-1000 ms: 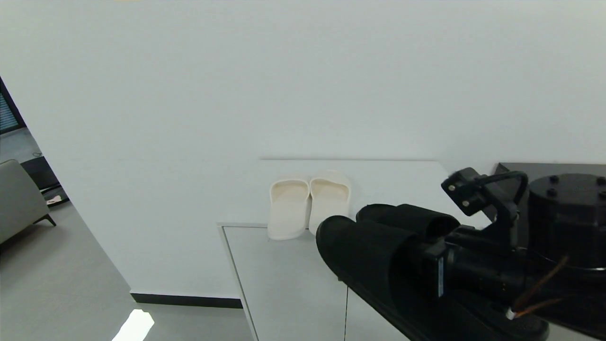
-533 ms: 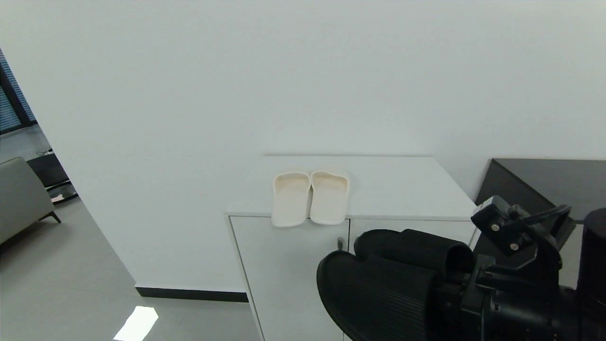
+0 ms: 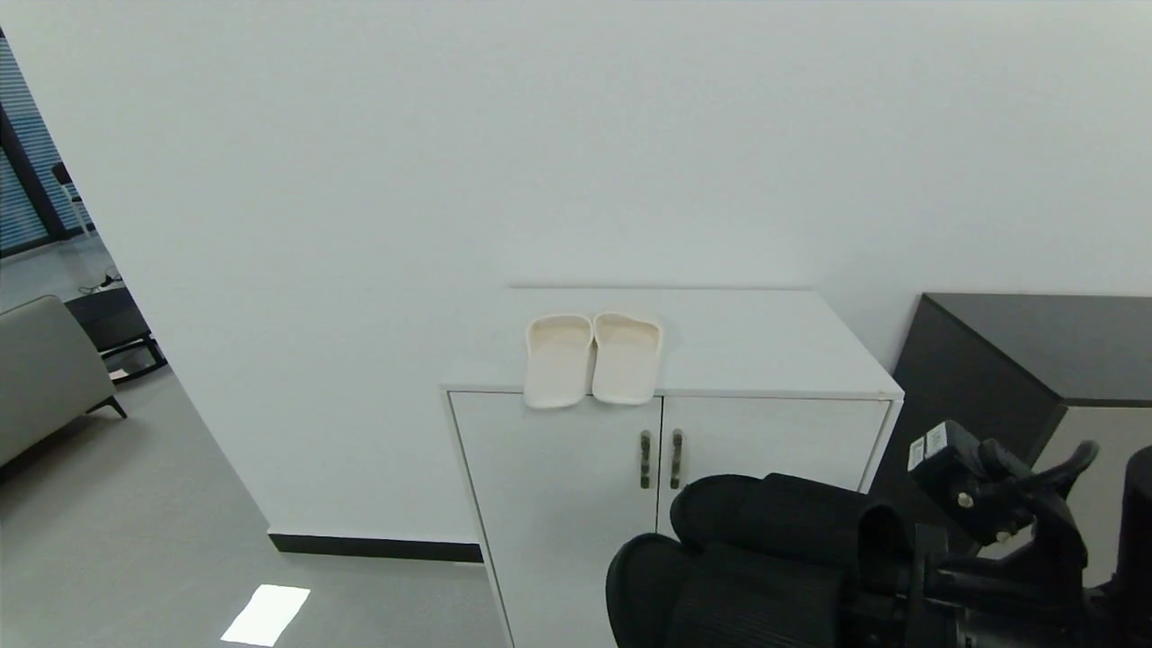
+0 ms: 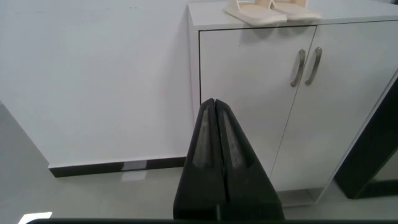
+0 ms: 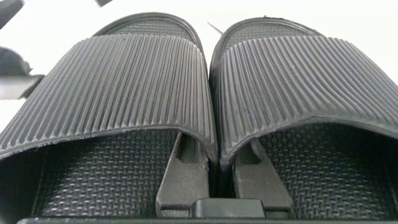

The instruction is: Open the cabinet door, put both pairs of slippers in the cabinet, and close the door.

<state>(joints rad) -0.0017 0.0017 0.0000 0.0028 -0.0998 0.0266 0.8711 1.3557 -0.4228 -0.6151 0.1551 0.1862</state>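
**Black pair held, cabinet shut**

- Cabinet (image 3: 558, 486): white, lower centre of the head view, against a plain white wall (image 3: 540, 144). Both doors closed; the two handles (image 3: 660, 459) sit side by side at the middle seam.
- Top surface (image 3: 747, 342): cream slippers (image 3: 592, 358) lie side by side at its left front, heels just past the front edge.
- Black slippers (image 3: 765, 549): lower right of the head view, off the surface, in front of the right-hand door.
- Right gripper (image 5: 214, 168): one of the fingers (image 5: 183, 180) sits inside each slipper under its strap, closed on the two adjoining side walls.
- Left gripper (image 4: 215, 109): fingers pressed together, nothing between them, in front of the left door.
- Room: grey floor (image 3: 135, 540) with a bright patch (image 3: 266, 615) at lower left, and a dark baseboard (image 3: 373, 546). A black unit (image 3: 1017, 360) stands just right of the cabinet. A grey sofa (image 3: 40, 369) is at the left edge.
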